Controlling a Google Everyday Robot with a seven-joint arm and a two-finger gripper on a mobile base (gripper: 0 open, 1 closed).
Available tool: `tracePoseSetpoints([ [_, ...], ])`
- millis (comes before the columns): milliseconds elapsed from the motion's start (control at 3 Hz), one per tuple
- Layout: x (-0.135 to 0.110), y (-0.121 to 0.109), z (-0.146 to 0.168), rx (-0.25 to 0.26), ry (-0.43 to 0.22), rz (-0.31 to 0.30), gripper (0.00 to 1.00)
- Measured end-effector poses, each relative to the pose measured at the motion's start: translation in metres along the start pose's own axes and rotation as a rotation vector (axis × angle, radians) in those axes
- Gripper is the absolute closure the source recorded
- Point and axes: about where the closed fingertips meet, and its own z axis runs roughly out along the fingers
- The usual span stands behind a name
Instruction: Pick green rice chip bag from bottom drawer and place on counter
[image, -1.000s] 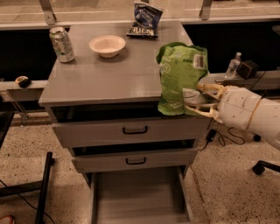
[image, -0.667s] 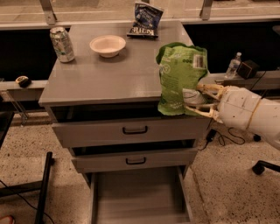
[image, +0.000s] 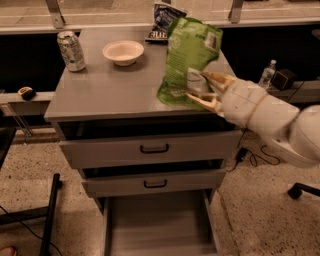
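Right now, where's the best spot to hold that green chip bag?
By its lower right corner, coming from the right: the gripper is shut there on the green rice chip bag, over the counter, front right. The bag stands tall, and its thin lower edge probably suits a pinch.

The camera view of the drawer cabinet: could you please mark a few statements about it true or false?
1. The gripper has its fingers closed on the green rice chip bag, at the right side of the counter. True.
2. The bottom drawer is pushed shut. False: it stands pulled open.
3. A white bowl stands on the counter, to the right of the can in the picture. True.
4. The dark blue chip bag lies in the bottom drawer. False: it lies at the counter's back edge.
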Motion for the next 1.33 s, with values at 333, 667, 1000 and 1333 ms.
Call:
tracePoseSetpoints([
  [333, 0.0, -0.009, 0.053, 0.031, 0.065, 0.048, 1.0],
  [667, -0.025, -0.016, 0.094, 0.022, 0.131, 0.065, 0.81],
  [1000, -0.059, -0.017, 0.123, 0.012, 0.171, 0.083, 0.58],
  [1333, -0.058, -0.014, 0.14, -0.004, 0.189, 0.106, 0.34],
])
